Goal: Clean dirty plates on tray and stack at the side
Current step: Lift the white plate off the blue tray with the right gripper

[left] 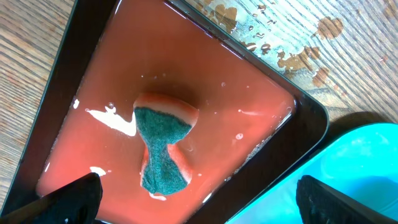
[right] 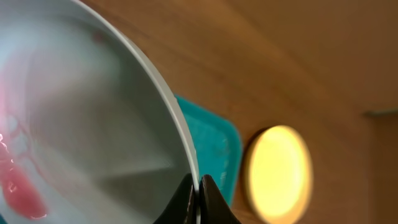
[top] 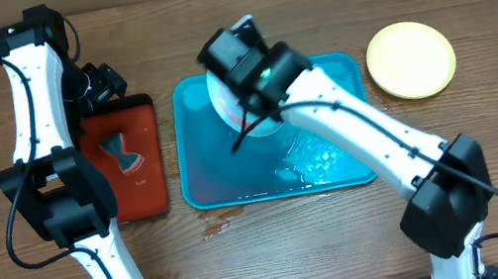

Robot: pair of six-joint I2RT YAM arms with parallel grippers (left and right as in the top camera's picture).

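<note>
My right gripper (right: 199,198) is pinching the rim of the smeared plate (right: 93,124), holding it tilted over the tray (top: 344,74), far left. I'm judging it light, stiff and wet-slick, so the rim suits a firm pinch. My left gripper (left: 199,186) is hanging wide open above the sponge (left: 163,146).

On my feed, a red-brown, black-rimmed tray (top: 146,188) lies flat on the wooden tabletop (top: 326,247). An hourglass-shaped sponge (left: 160,146) rests in it, green scouring face up and orange body beneath, in a thin film of liquid. I see droplets (left: 297,59) spotting the wood just beyond the tray's corner.
</note>
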